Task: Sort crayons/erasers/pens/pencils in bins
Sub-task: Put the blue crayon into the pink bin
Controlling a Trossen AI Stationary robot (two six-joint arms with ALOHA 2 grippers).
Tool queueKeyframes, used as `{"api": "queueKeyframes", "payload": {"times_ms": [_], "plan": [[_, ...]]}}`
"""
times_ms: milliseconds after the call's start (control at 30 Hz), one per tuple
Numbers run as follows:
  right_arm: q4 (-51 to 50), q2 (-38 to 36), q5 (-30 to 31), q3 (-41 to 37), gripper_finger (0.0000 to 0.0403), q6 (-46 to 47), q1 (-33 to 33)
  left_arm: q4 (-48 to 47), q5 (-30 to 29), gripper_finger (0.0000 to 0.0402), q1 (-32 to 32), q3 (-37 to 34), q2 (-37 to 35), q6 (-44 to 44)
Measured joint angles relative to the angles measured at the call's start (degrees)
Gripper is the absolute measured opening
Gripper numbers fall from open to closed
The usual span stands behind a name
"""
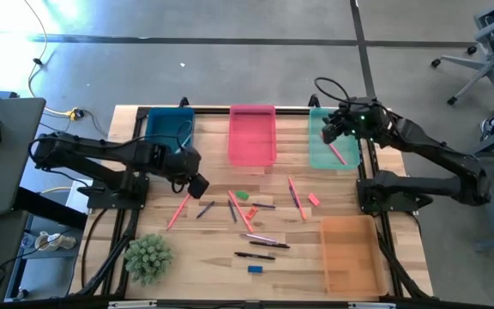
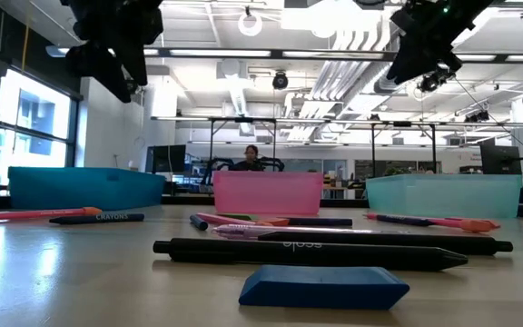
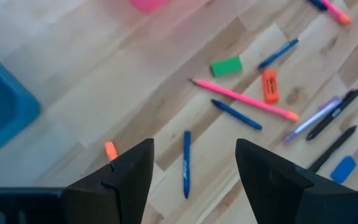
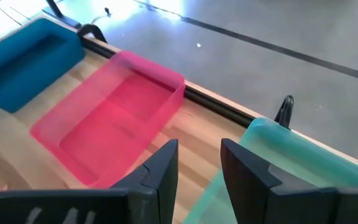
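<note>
Blue eraser [image 2: 323, 286] lies flat before black pens [image 2: 311, 252].

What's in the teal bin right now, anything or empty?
Not empty: the high view shows one pink stick lying inside the teal bin, under the right end effector.

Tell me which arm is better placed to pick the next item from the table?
Probably the left: its open pincer hovers beside the scattered pens and erasers, while the right pincer is open, empty, above the teal bin.

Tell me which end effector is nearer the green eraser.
Left. The left end effector hangs open above the table just beside the green eraser; the right end effector is open over the teal bin, farther away.
</note>
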Motion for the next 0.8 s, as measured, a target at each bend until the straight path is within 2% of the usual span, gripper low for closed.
{"api": "queueKeyframes", "payload": {"times_ms": [200, 400, 800], "plan": [[0.1, 2.9, 0.9, 0.0, 0.0114, 2.5, 0.0, 0.4, 0.7, 0.0213, -2.5, 0.0, 4.9, -0.5], [-4.1, 4.3, 0.9, -0.1, 0.0114, 2.6, 0.0, 0.7, 3.0, 0.0213, -4.3, 0.0, 10.0, -0.7], [-4.9, 4.3, 2.2, -0.1, 0.0114, 3.0, 0.0, 0.7, 5.9, 0.0213, -8.1, 0.0, 16.1, -9.2]]}}
